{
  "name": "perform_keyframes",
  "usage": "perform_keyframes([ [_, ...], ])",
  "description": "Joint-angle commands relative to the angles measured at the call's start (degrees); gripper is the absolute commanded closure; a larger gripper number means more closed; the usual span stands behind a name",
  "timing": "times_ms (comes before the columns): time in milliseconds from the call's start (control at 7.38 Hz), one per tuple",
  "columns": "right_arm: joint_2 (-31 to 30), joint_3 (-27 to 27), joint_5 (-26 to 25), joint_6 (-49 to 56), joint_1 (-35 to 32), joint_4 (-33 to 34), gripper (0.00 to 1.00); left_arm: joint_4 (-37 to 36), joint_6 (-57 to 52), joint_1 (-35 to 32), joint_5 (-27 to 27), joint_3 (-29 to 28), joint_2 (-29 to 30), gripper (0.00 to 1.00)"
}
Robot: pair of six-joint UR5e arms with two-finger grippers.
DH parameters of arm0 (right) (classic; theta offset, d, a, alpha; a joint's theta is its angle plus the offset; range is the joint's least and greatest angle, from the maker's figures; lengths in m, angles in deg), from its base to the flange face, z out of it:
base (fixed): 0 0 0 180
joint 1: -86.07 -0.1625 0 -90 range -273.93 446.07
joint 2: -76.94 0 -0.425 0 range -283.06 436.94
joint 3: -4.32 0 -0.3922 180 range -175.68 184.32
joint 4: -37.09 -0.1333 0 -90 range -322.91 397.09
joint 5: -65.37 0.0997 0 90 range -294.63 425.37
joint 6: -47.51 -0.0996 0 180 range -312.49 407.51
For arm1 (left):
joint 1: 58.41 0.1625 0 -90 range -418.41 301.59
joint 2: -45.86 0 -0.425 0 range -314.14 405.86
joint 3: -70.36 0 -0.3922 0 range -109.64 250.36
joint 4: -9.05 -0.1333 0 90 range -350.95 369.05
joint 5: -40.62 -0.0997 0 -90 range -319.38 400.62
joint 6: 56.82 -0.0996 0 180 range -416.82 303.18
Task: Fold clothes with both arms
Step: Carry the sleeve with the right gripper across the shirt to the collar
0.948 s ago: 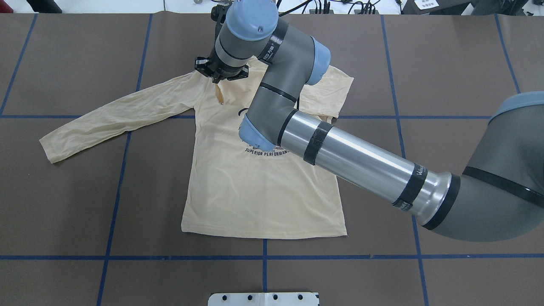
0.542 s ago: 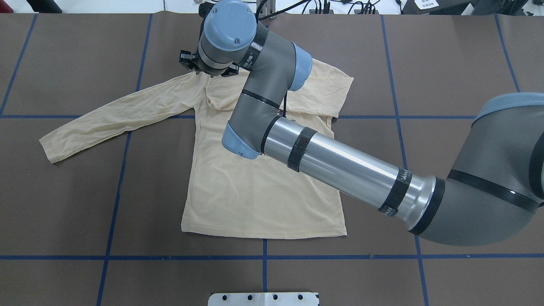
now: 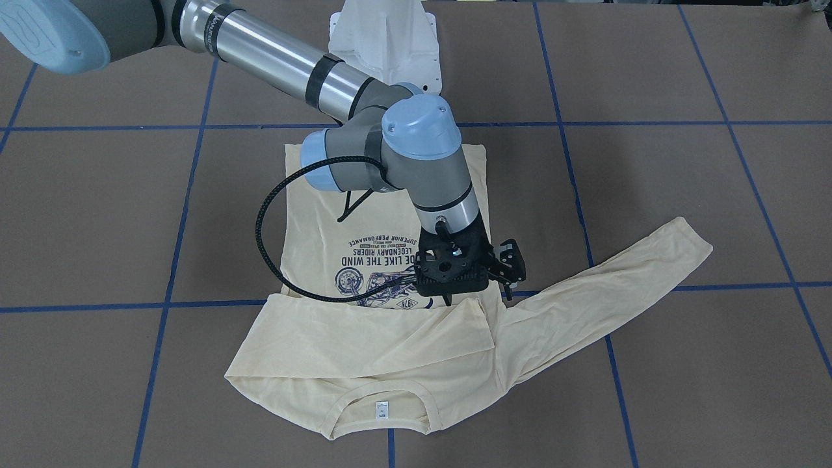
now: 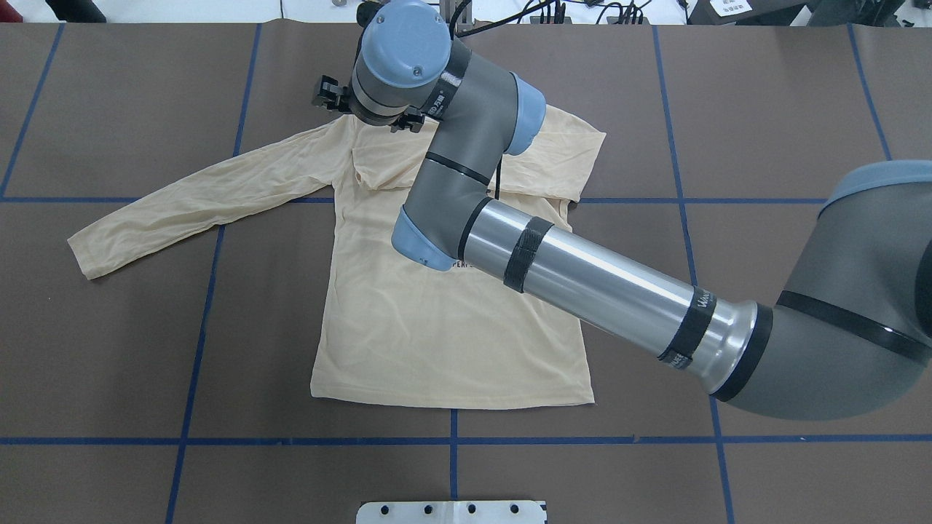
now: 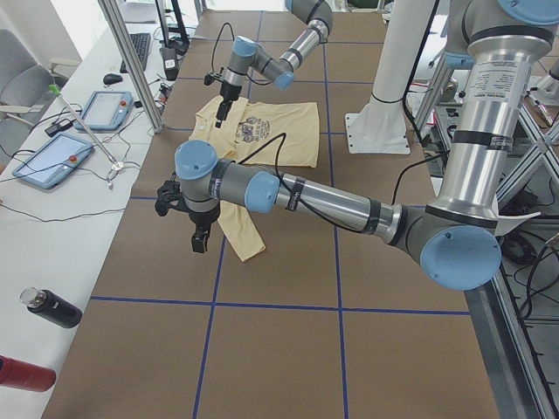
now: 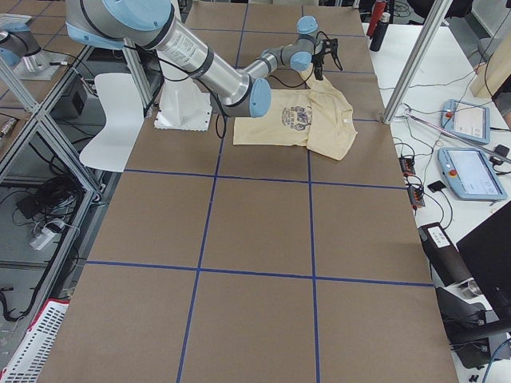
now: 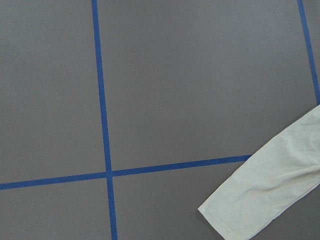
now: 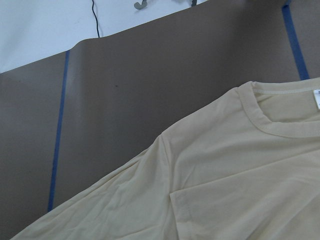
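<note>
Since the earlier overhead frame, the right arm's wrist has edged a little back toward the collar (image 3: 380,396). The right pincer (image 3: 448,299) hangs just off the collar, over the shoulder on the spread-sleeve side. No cloth hangs from it, and its jaws stand wide open.

The T-shirt (image 4: 437,342) lies flat on the table (image 4: 764,109), print up. One sleeve (image 3: 364,331) is already folded across the chest below the collar. The other sleeve (image 4: 196,196) stretches well away from the collar.

The left pincer (image 5: 199,236) hovers out past the far end of that sleeve, and its wrist camera shows the cuff (image 7: 265,200). It is wide open.

The spread sleeve looks like the step in hand. To do it well:
- Clear the right arm off the chest first.
- Pinch the cuff squarely at its end, catching both layers.
- Lift only enough to clear the table.
- Carry the cuff toward the collar so that the sleeve hinges at the shoulder seam.
- Lay it over the folded sleeve without dragging the body.

The thin fabric is likely to bunch if it is pulled fast.
</note>
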Motion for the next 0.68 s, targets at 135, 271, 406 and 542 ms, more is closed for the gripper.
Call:
perform_keyframes([
  [135,-9.49,17.56,6.67,10.21,-3.33,22.06,0.0,16.35,18.31,9.03,-5.53,-0.17,-2.96,0.0],
  [271,-12.56,22.66,7.8,13.65,-4.29,29.11,0.0,18.74,27.17,14.38,-9.66,0.44,-3.05,0.0],
  [406,-18.94,30.28,9.21,17.6,-5.52,32.92,0.0,23.38,32.65,16.78,-10.92,0.53,-4.97,0.0],
  [542,-25.45,37.24,10.96,22.52,-7.27,35.57,0.0,31.08,35.84,18.63,-12.85,0.44,-8.82,0.0],
])
